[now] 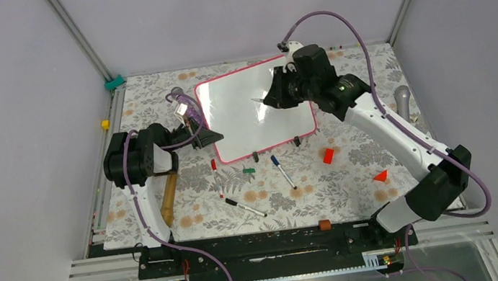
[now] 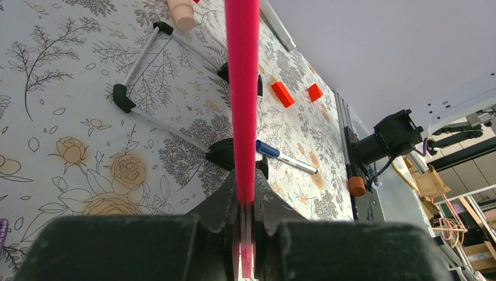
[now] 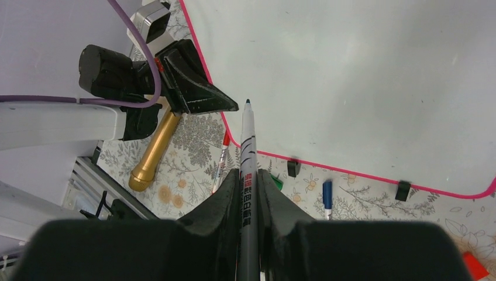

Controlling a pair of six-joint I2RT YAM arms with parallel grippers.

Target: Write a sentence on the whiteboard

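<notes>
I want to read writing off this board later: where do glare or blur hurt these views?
Top external: star-shaped glare spots on the whiteboard, otherwise sharp. Left wrist: the pink frame edge and the left gripper clamping it are blurred; the tablecloth beyond is crisp. Right wrist: board evenly lit, no glare; right gripper dark and soft, its marker readable.

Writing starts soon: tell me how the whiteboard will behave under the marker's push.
Probably stiff: the whiteboard looks thin but flat. Its glossy face likely lets the marker glide. It may slide on its feet, though the left pincer clamps its frame.
</notes>
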